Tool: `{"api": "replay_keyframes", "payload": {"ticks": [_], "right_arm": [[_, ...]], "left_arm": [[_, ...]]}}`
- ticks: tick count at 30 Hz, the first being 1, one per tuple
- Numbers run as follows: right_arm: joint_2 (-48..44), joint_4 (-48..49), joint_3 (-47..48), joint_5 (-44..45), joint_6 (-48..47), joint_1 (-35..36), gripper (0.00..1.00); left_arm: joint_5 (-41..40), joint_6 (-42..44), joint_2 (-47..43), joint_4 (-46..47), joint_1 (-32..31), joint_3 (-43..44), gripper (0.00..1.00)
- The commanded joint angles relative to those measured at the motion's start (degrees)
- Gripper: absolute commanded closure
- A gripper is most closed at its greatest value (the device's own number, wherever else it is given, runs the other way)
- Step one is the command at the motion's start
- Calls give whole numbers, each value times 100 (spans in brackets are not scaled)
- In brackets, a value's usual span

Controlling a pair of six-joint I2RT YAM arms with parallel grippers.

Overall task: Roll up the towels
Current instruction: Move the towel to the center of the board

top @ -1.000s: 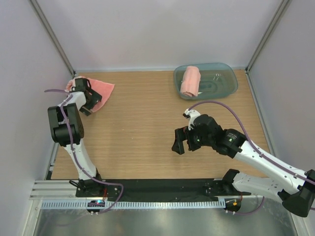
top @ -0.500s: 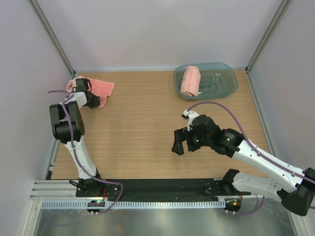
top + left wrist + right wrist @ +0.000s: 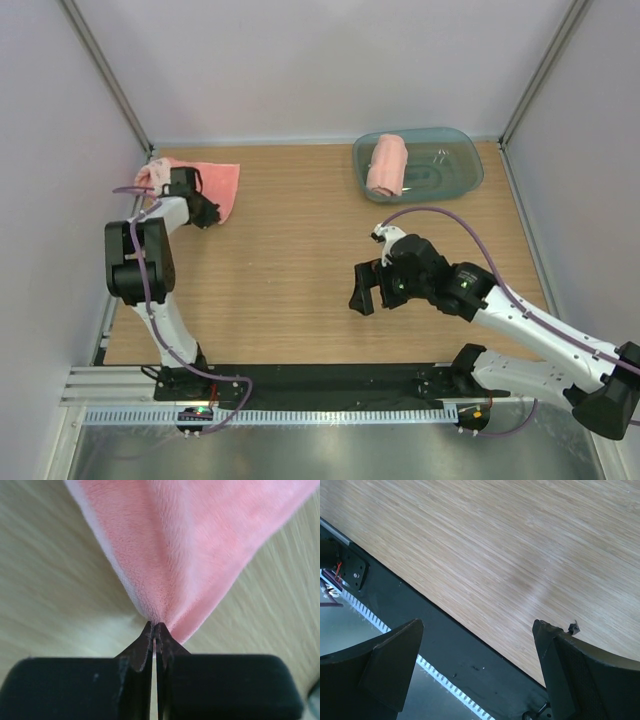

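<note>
A salmon-pink towel (image 3: 218, 183) lies partly spread at the table's far left, one end bunched near the wall. My left gripper (image 3: 206, 216) is shut on its near corner. In the left wrist view the closed left gripper (image 3: 156, 626) pinches the towel (image 3: 180, 545), which fans out ahead of it. A second towel (image 3: 387, 165), rolled, lies in the blue-green tub (image 3: 466, 172) at the back right. My right gripper (image 3: 362, 291) hovers open over the table's middle, nothing between its fingers. The right wrist view shows this right gripper (image 3: 477, 626) over bare wood and the black front rail.
The left wall and its metal post (image 3: 105, 75) stand close to the pink towel. A black rail (image 3: 320, 380) runs along the near edge by the arm bases. Wooden tabletop (image 3: 290, 240) lies between the two arms.
My left gripper shut on the towel's corner and moved right, pulling the cloth flatter. The right arm has barely moved.
</note>
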Motion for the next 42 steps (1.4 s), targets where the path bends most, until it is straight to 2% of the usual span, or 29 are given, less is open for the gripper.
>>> {"api": "replay_keyframes", "payload": {"ticks": [1, 3, 5, 7, 9, 10, 12, 13, 18, 22, 23, 24, 25, 27, 28, 29, 31, 34, 36, 37, 39, 40, 42], "right_arm": [[-178, 137, 124, 288, 151, 22, 0], [-205, 75, 203, 481, 265, 31, 0], [-310, -39, 247, 999, 371, 31, 0], [-450, -196, 264, 1585, 564, 22, 0], [-565, -337, 264, 2027, 774, 31, 0], [-626, -460, 264, 2211, 836, 31, 0], [-793, -636, 317, 2783, 959, 31, 0], [-846, -828, 387, 2976, 1099, 22, 0], [-1013, -1471, 659, 3960, 1548, 22, 0], [-1145, -2007, 774, 4541, 1909, 14, 0], [-1171, -2034, 774, 4577, 1970, 14, 0], [-1198, -2043, 765, 4595, 1988, 14, 0], [-1215, -2061, 791, 4552, 2023, 5, 0], [-1181, -1991, 783, 4350, 2024, -4, 0], [-1119, -1877, 774, 4140, 2006, -4, 0], [-1058, -1789, 757, 3990, 2006, -21, 0], [-822, -1430, 687, 3613, 1901, -48, 0], [-435, -877, 669, 3155, 1760, -197, 0], [83, -638, 686, 2628, 1699, -390, 0], [251, -393, 651, 2435, 1620, -695, 0], [760, -32, 494, 1444, 1541, -1136, 0], [1110, 352, 302, 752, 1514, -1703, 0], [1409, 654, 151, 397, 1470, -2050, 0]], "left_arm": [[-27, -46, -914, 104, -484, -539, 100], [-27, -108, -1318, 140, -886, -840, 100], [-395, -179, -1608, 166, -1239, -1262, 100], [-650, -353, -2039, 157, -1959, -1491, 100], [-888, -547, -2215, 131, -2495, -1650, 100], [-932, -626, -2216, 140, -3011, -1659, 100], [-1029, -925, -2059, 140, -3445, -1580, 100], [-1038, -1022, -1962, 166, -3891, -1493, 100], [-1152, -1593, -1207, 43, -4949, -572, 100], [-871, -1683, -391, 131, -5766, 395, 100], [-862, -1577, -301, 18, -5915, 641, 98], [-853, -1411, -248, -131, -6126, 835, 92], [-958, -1331, -273, -333, -6189, 1003, 76], [-1134, -1269, -720, -370, -6190, 760, 56], [-1282, -1225, -931, -396, -6163, 393, 38], [-1519, -1199, -1464, -492, -6102, 163, 33], [-1722, -1085, -2028, -694, -5865, -189, 27], [-2214, -918, -3180, -1256, -5575, -796, 26], [-2829, -821, -3986, -1705, -5513, -1200, 22], [-2953, -803, -4218, -1836, -5408, -1332, 20], [-2963, -785, -4683, -2108, -5285, -1727, 19], [-2963, -803, -5095, -2197, -5232, -1834, 19], [-3015, -846, -5475, -2495, -5231, -2097, 19]]}}
